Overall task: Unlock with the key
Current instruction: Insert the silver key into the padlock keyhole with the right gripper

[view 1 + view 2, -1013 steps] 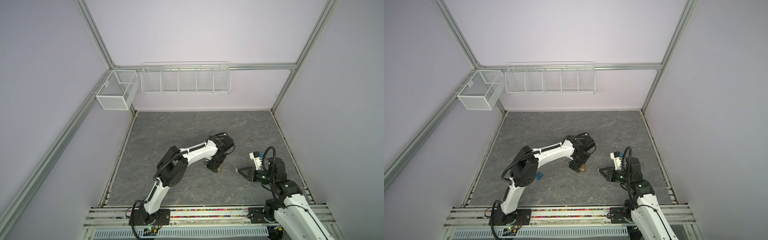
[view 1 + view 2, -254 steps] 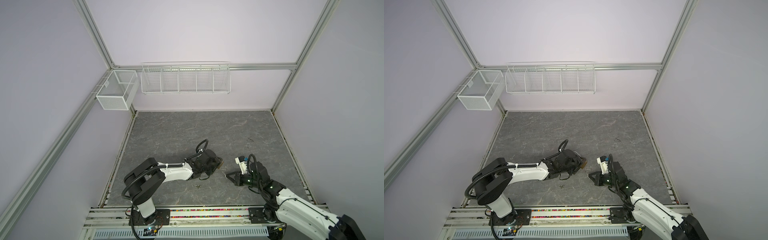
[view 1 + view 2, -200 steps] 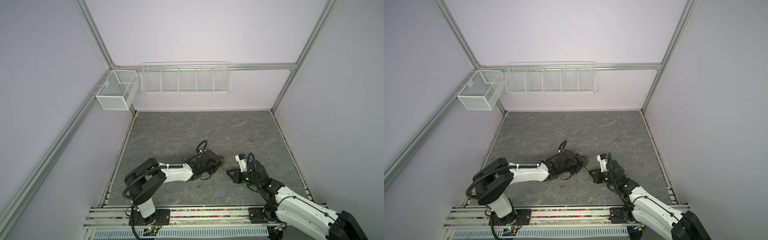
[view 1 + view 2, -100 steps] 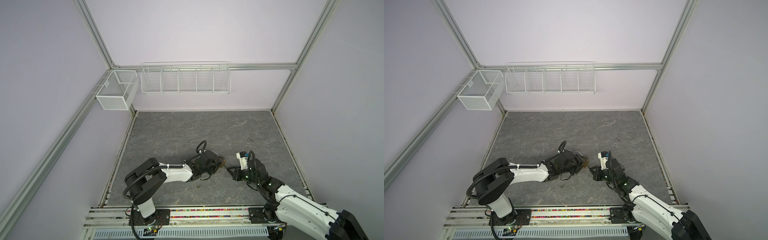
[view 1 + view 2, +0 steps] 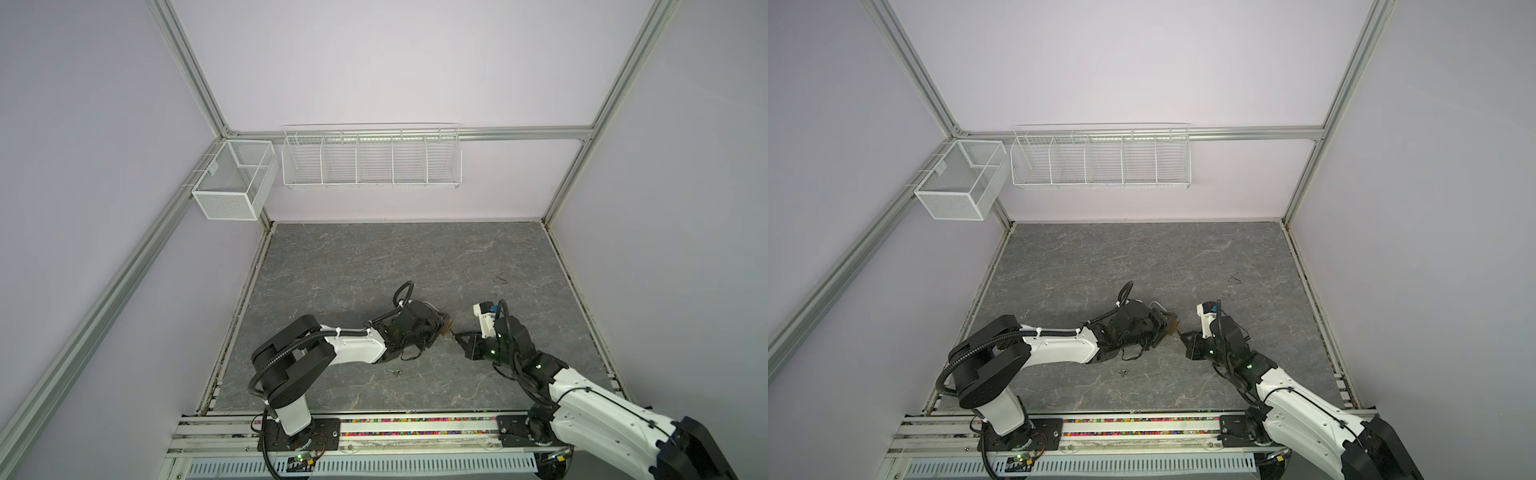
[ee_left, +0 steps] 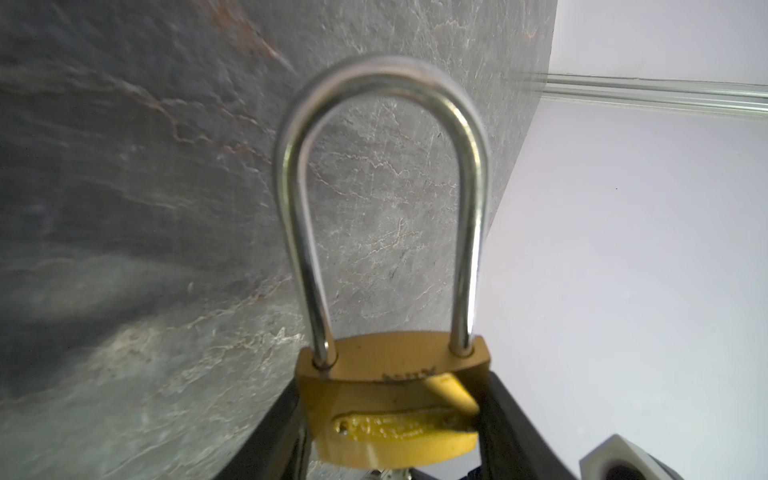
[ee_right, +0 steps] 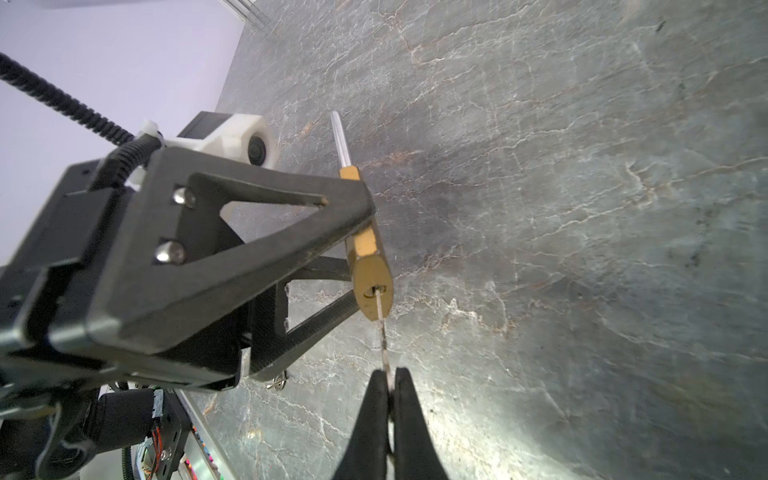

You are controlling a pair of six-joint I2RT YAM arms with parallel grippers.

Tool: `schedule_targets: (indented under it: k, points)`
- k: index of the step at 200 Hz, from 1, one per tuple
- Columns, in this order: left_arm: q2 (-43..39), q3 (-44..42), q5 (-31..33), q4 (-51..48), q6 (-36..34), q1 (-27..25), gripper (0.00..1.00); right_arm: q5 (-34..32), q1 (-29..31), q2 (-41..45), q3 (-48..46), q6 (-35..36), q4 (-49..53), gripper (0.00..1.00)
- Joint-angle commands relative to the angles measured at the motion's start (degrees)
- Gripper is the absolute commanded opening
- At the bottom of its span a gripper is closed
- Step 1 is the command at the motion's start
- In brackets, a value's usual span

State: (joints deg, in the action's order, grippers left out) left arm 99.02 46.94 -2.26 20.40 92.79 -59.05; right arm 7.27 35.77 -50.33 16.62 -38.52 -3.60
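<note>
Risk: the key [image 7: 383,332] is a thin blade pinched only at its rear end. Any misalignment on the push could bend it or let it slip between the pads. A turn could also twist the padlock [image 7: 372,286] in its clamp.

The blade tip meets the keyway at mid-frame in the right wrist view; its depth cannot be told. The shackle [image 6: 380,199] sits in both holes.

The left gripper [image 5: 436,326] is clamped on the padlock's body. The right gripper [image 7: 388,374] is pressed together on the key.

At lower centre in both top views, both arms reach low over the floor, grippers facing each other.
</note>
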Motion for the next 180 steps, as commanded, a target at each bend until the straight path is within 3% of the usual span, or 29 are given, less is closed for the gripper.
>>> schedule_targets:
  k: [1, 51, 129, 180]
  points:
    - [0.7, 1.1, -1.0, 4.1, 0.1, -0.3, 0.0, -0.8, 0.3, -1.0, 1.5, 0.7, 0.2, 0.06]
    - [1.3, 2.5, -1.0, 3.7, -0.9, -0.4, 0.0, -0.5, 0.3, -3.5, 2.6, -0.3, -0.1, 0.06]
    - [-1.0, 6.0, 1.7, -5.2, -6.3, -1.3, 0.0, -3.5, 0.3, -2.9, 4.0, -0.8, 2.3, 0.06]
    - [-0.1, 5.2, 4.7, 0.3, -3.4, -2.8, 0.0, -5.7, 0.4, -2.4, 1.9, -4.9, -1.5, 0.06]
